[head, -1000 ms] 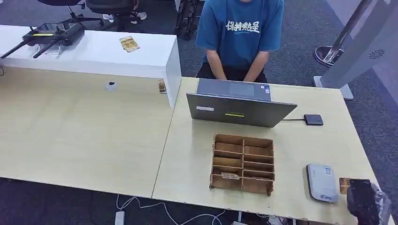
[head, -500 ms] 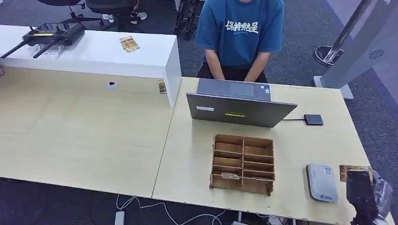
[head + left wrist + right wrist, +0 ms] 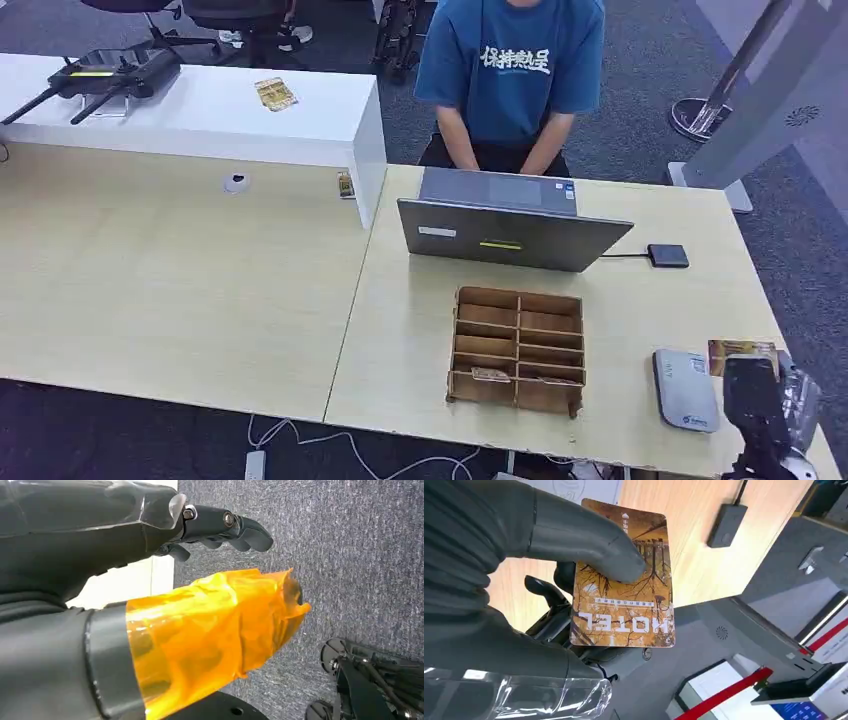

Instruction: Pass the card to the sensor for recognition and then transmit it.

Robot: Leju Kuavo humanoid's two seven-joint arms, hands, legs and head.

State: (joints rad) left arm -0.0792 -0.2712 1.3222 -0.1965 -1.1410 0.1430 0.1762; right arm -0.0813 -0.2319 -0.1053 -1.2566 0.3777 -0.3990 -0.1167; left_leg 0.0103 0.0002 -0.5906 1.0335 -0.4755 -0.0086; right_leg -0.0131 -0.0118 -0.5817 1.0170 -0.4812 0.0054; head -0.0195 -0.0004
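Right hand: your right hand (image 3: pixel 757 400) pinches the card (image 3: pixel 742 352) between its thumb and the darker fingers; in the right wrist view the thumb (image 3: pixel 589 545) lies across the card's (image 3: pixel 624 580) printed face, which reads HOTEL.
Card: you hold it in the air just beside the sensor (image 3: pixel 685 389), on the side away from the wooden organiser (image 3: pixel 518 350), above the table's edge.
Sensor: the pale grey sensor lies flat on the table (image 3: pixel 420 330), near the organiser and between it and your right hand.
Left hand: your left hand (image 3: pixel 150 575) holds nothing; its dark fingers (image 3: pixel 235 527) are extended with a slight curl, apart from the thumb wrapped in orange tape, over grey carpet.
Laptop: the laptop (image 3: pixel 512 225) stands open beyond the organiser, its back towards you.
Person: a person in a blue shirt (image 3: pixel 510 75) sits behind the laptop.
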